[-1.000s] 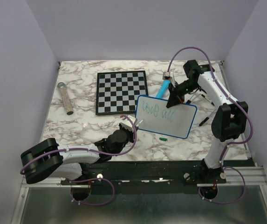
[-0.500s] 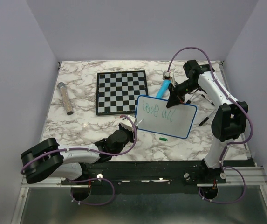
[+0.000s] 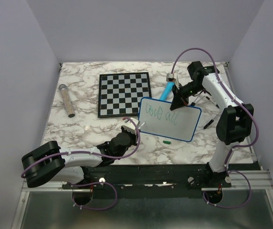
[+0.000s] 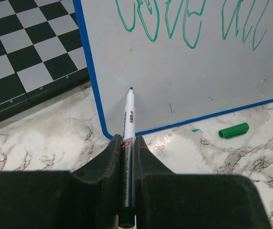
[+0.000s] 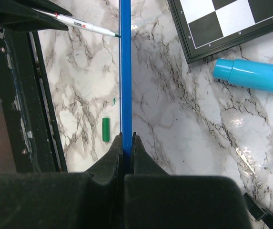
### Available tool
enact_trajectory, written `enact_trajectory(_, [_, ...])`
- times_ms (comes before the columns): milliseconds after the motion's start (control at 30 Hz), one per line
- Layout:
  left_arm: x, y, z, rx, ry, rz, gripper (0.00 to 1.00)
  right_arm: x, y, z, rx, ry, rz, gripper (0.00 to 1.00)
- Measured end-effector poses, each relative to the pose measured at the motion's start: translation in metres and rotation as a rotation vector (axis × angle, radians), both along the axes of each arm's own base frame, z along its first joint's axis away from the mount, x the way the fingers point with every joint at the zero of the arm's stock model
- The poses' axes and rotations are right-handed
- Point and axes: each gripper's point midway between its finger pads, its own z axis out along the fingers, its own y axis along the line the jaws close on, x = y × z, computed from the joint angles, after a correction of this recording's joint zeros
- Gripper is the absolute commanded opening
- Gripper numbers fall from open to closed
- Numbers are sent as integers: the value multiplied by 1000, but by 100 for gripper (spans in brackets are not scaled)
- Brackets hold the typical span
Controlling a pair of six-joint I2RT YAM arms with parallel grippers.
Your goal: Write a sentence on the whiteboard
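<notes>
Green loopy letters (image 3: 162,114), "love all", gained nothing this past second on the small blue-rimmed whiteboard (image 3: 184,127) beside the black-and-white checkered board (image 3: 122,93). Our right gripper (image 5: 126,139) clamps its rim, our left gripper (image 4: 127,141) pinches the white marker (image 4: 128,117), tip at its lower corner: we judge a pause.

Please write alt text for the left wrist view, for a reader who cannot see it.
The left fingers hold a marker, its tip at the blank lower left of the whiteboard, below green writing. A green cap lies on the marble table.

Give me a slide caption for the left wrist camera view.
Left gripper holds a marker aimed at the whiteboard, beneath green handwriting.
</notes>
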Motion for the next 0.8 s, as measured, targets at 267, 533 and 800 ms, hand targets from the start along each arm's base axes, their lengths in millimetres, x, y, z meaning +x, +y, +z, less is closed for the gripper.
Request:
enact_trajectory(267, [0, 4, -3, 15, 13, 12, 0, 0, 0, 0, 0, 0, 0, 0])
enact_trajectory(533, [-1, 8, -4, 21, 21, 26, 0, 0, 0, 0, 0, 0, 0, 0])
enact_trajectory(800, [-3, 13, -12, 39, 50, 33, 0, 0, 0, 0, 0, 0, 0, 0])
